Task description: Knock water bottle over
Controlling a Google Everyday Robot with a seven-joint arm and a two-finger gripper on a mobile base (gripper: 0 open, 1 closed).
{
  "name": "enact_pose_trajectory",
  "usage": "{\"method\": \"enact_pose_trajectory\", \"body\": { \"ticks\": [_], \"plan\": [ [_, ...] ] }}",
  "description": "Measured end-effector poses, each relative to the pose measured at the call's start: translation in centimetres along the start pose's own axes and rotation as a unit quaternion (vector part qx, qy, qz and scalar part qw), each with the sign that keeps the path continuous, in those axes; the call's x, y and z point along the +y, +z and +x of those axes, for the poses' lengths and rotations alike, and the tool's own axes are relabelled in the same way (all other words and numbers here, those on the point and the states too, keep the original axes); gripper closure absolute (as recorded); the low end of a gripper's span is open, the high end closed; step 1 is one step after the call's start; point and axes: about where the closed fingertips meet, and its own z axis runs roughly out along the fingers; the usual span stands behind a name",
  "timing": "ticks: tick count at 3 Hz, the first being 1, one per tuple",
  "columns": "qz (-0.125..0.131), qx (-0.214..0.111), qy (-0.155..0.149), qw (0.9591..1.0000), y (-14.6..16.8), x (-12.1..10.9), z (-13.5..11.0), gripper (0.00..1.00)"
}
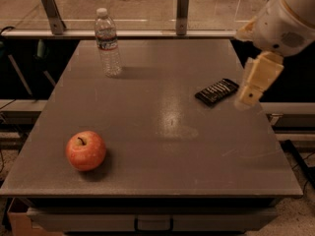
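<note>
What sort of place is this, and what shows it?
Probably a robot test lab: a gripper hangs by the right edge of a grey table, with a water bottle and an apple set out.

Pincer (247, 98) hangs at right (pointing down).

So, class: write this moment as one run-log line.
bottle upright, far left | gripper over table right edge, far from bottle | apple near left

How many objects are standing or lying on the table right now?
3. The water bottle stands upright at the far left, the apple sits near the front left, and a flat black object lies at the right, with the gripper just beside it. None seems hidden.
</note>
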Motion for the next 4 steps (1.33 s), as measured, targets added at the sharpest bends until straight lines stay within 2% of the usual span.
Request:
{"method": "enact_pose_trajectory", "body": {
  "ticks": [1,2,3,4],
  "plan": [
    [0.010,-0.057,-0.029,0.9979,2.7,-3.9,-5.2,0.00],
    [0.031,-0.119,-0.046,0.9913,5.5,-6.8,-11.8,0.00],
    [0.031,-0.119,-0.046,0.9913,5.5,-6.8,-11.8,0.00],
    [0.031,-0.142,-0.038,0.9887,6.9,-7.5,-13.5,0.00]
  ]
}}
